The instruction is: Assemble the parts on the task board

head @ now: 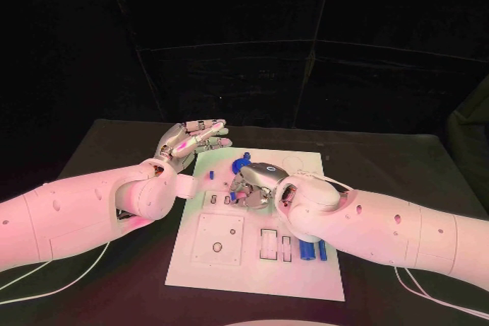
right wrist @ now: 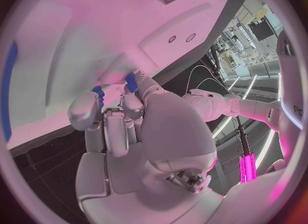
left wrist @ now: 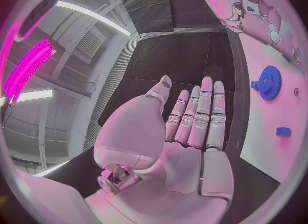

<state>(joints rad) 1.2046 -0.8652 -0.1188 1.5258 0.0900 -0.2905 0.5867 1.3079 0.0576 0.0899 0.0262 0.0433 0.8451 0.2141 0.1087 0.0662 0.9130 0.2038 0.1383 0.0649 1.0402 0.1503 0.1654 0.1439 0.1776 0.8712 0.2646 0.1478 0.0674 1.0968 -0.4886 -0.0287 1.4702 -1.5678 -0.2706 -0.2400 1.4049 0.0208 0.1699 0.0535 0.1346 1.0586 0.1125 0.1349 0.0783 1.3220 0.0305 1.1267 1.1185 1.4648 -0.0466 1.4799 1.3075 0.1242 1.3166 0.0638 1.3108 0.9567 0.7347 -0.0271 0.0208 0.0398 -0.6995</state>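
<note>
Our right hand (head: 261,184) pinches a small blue plastic part (right wrist: 131,81); we should seat it squarely on the white task board (head: 230,259), left hand (head: 191,141) spread.

The left hand (left wrist: 186,131) lies flat and empty, palm showing, fingers (left wrist: 205,106) straight and close together. It sits beside the task board (left wrist: 282,152), not touching it. On the board sit a blue gear (left wrist: 269,82) and a small blue part (left wrist: 283,131). The right hand (left wrist: 234,21) reaches over the board's far end.
</note>
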